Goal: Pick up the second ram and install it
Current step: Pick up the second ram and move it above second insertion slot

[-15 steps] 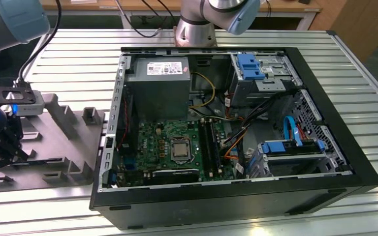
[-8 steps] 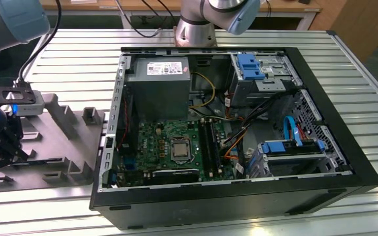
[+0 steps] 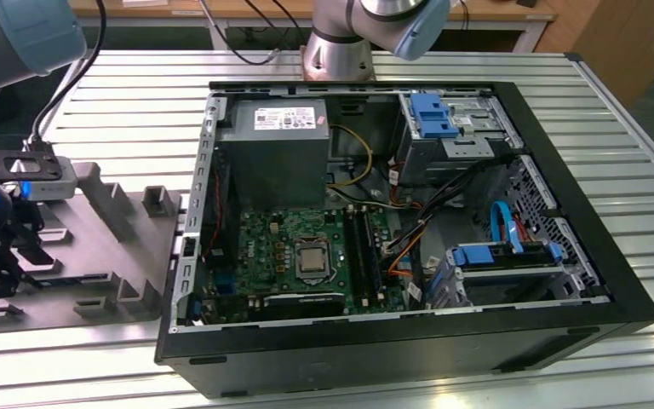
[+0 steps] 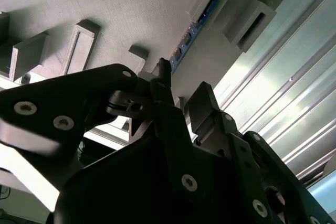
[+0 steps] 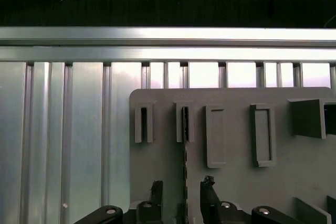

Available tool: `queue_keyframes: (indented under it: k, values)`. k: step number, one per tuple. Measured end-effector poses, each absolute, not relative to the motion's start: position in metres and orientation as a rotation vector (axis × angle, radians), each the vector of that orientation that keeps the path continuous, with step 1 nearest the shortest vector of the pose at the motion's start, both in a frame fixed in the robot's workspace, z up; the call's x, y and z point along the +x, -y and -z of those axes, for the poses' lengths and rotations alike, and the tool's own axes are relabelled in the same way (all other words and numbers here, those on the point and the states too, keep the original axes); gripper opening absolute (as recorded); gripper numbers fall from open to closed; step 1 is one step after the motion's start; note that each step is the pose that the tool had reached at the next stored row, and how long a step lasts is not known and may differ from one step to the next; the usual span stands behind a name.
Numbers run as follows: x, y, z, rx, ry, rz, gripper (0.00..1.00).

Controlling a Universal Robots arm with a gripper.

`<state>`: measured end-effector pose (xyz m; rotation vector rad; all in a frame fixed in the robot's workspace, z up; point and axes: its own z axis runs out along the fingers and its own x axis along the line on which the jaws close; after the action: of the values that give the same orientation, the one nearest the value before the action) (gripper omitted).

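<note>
The second ram [image 5: 185, 156] stands on edge in the grey holder tray [image 5: 236, 192], seen as a thin dark strip running from one tray slot toward my gripper. In the second wrist view the ram [image 4: 195, 27] shows as a blue-green strip with dark chips held between the tray's raised blocks. My gripper [image 5: 182, 188] is open, one finger on each side of the ram's near end, with a gap to both fingers [image 5: 208, 190]. In the exterior view my gripper [image 3: 14, 243] hangs over the tray [image 3: 100, 247] at that view's left.
An open black computer case [image 3: 418, 341] lies on the ribbed metal table [image 3: 622, 111]. Inside are the green motherboard [image 3: 276, 247] with its black memory slot rails [image 3: 361, 247], a grey power supply [image 3: 272, 149] and blue drive brackets [image 3: 432, 115]. The arm's base [image 3: 339, 51] stands behind the case.
</note>
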<state>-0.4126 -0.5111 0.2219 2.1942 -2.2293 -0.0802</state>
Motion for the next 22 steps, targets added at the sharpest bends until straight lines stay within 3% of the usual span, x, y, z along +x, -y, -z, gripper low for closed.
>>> queue_keyframes:
  k: [1,22]
  values:
    - [-0.413,0.511,-0.222,2.194,2.229,0.080,0.41]
    - [-0.420,0.510,-0.202,2.307,2.114,0.073,0.41]
